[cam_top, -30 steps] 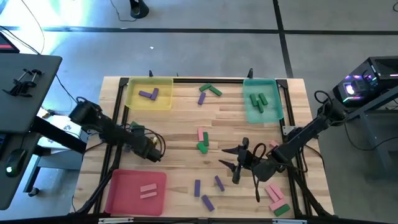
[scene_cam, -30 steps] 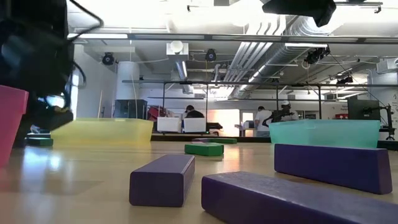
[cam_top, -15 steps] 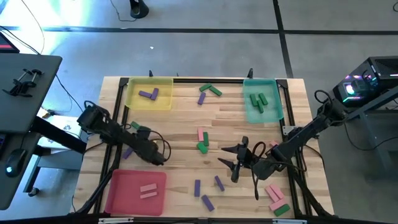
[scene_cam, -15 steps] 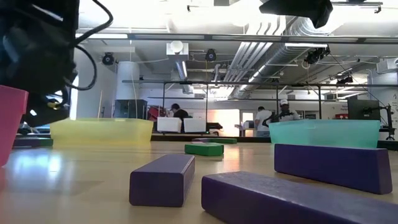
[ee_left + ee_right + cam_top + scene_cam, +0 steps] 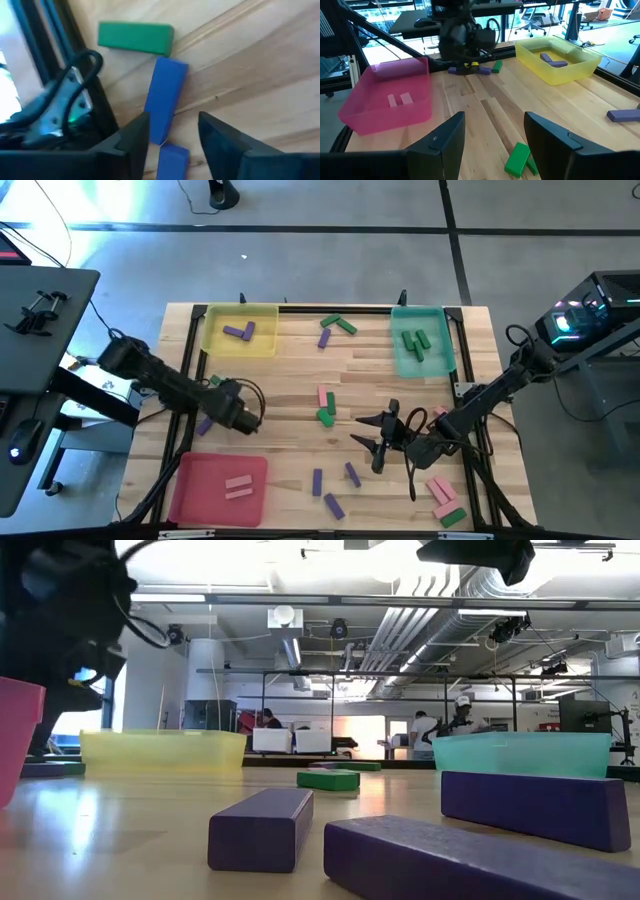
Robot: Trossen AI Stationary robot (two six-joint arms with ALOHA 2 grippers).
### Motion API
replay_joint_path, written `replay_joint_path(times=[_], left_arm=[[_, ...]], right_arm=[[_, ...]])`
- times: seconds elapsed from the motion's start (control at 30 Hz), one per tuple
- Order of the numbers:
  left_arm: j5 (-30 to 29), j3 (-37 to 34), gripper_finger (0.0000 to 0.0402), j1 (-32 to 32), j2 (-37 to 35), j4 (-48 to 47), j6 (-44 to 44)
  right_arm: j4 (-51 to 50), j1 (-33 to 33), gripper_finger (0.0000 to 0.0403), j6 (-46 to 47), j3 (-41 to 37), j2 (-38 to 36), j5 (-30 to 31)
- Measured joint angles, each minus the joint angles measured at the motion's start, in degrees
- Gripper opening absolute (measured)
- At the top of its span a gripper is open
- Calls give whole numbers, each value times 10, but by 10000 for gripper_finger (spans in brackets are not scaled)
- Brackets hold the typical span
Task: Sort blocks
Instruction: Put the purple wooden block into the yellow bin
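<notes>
A: Which step is the left gripper [image 5: 246,416] working on?
B: It's hovering near the table's left edge over a purple block [image 5: 165,100], fingers spread and empty; next it needs lowering to straddle that block.
A: And the right gripper [image 5: 377,435]?
B: It's waiting centre-right, raised, fingers apart, holding nothing.

two trays [image 5: 240,330] at the table's far corners, one tray [image 5: 218,488] near-left, blocks [image 5: 326,408] scattered between
</notes>
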Motion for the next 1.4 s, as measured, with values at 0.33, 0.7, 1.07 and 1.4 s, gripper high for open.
replay_joint_path(times=[0.33, 0.7, 1.07, 1.4], left_arm=[[14, -13, 195, 133, -20, 20, 132], [93, -60, 183, 248, -19, 117, 295], [106, -14, 181, 246, -17, 150, 333], [91, 75, 181, 211, -17, 218, 389]], right_arm=[[-4, 0, 190, 2, 0, 0, -6], [-5, 0, 190, 2, 0, 0, -26], [-7, 1, 190, 9, 0, 0, -26], [-12, 1, 190, 10, 0, 0, -26]])
